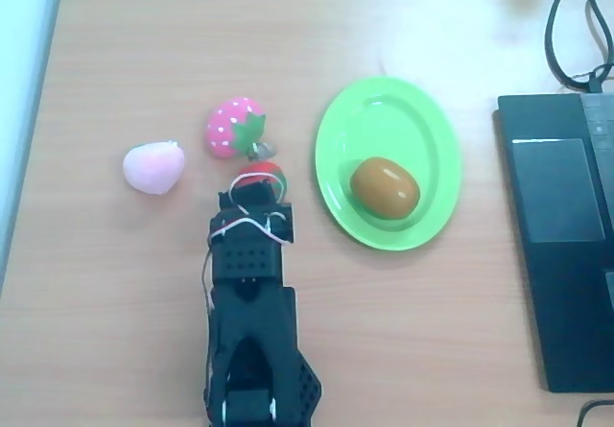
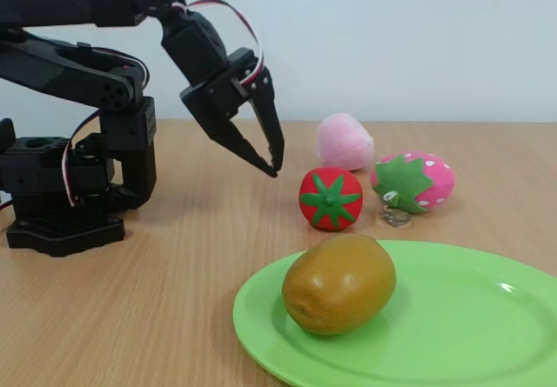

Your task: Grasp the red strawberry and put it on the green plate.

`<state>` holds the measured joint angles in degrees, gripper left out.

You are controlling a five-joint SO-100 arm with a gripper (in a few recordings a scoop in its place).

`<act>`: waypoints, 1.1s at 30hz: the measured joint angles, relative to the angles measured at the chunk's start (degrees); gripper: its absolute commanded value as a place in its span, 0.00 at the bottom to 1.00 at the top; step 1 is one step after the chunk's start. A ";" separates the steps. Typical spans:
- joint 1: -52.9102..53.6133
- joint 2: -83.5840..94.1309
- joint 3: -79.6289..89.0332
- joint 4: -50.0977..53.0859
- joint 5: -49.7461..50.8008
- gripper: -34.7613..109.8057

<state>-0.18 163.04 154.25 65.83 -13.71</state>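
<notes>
In the fixed view the gripper (image 2: pixel 271 163) is hanging above the table (image 2: pixel 174 274) with its jaws standing narrowly apart, the two black pointed tips almost meeting, holding nothing and touching nothing. The tips are hovering just left of and slightly above the red strawberry (image 2: pixel 331 198), clear of it. In the overhead view the gripper (image 1: pixel 251 189) is covering part of the red strawberry (image 1: pixel 264 172).

The red strawberry is sitting on the table, a small rounded solid-red toy with a dark green star-shaped leafy top facing the fixed camera. It is lying near the green plate (image 2: pixel 470 335) and apart from its rim.

The green plate is showing as a glossy lime oval with a raised rim, carrying a smooth brown egg-shaped fruit (image 2: pixel 339 283). A pink strawberry (image 2: pixel 418 181) with white dots and a soft pale pink lump (image 2: pixel 344 141) are resting behind. The table is looking like light wood grain.
</notes>
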 measured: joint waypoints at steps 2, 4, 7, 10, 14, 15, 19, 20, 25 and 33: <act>0.00 0.35 -0.79 0.00 0.00 0.26; 0.79 0.53 -1.05 0.00 0.00 0.29; 1.67 -1.23 -2.20 0.00 0.00 0.35; 1.85 -2.81 -3.16 0.00 0.00 0.37; 3.52 -6.94 -4.13 0.00 0.00 0.40; 3.69 -7.82 -4.13 0.00 0.00 0.41; 5.89 -11.16 -4.66 -0.35 1.93 0.43; 6.06 -11.51 -5.10 -0.35 2.90 0.44; 5.89 -11.78 -5.19 -0.35 7.65 0.46; 7.03 -15.29 -6.06 -2.20 13.97 0.54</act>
<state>6.86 147.74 148.18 63.63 0.26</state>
